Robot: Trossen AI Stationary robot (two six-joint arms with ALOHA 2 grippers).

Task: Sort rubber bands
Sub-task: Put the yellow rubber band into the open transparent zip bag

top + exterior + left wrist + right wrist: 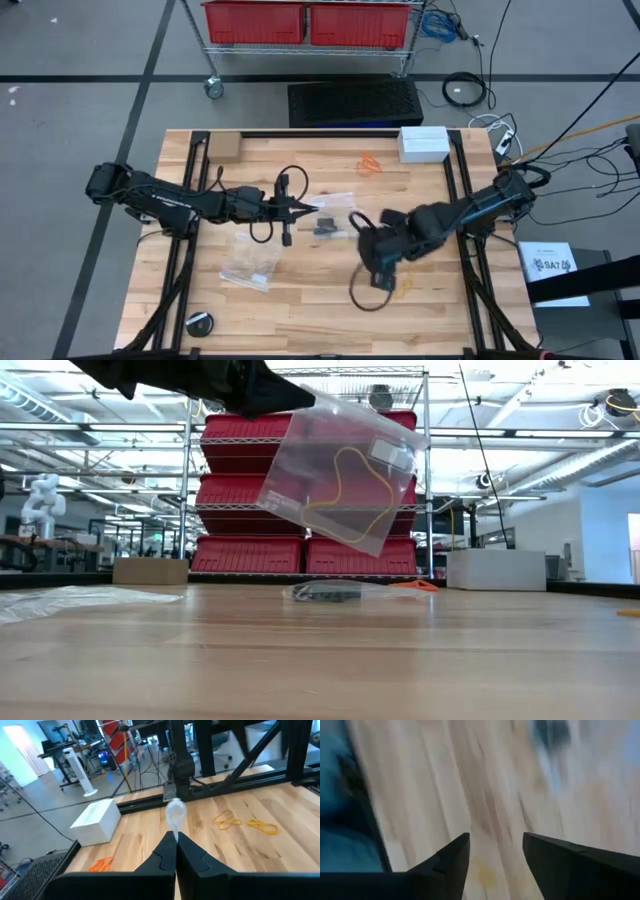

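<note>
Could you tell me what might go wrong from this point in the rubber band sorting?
1. The left gripper pinches only a corner of the clear bag, which hangs tilted in the air; the yellow band inside might slide out, or the bag might slip free.
2. The right gripper is open over bare wood, apparently empty, so a pick may have failed.
3. Loose yellow bands and orange bands lie apart; a swinging bag could scatter them.
</note>
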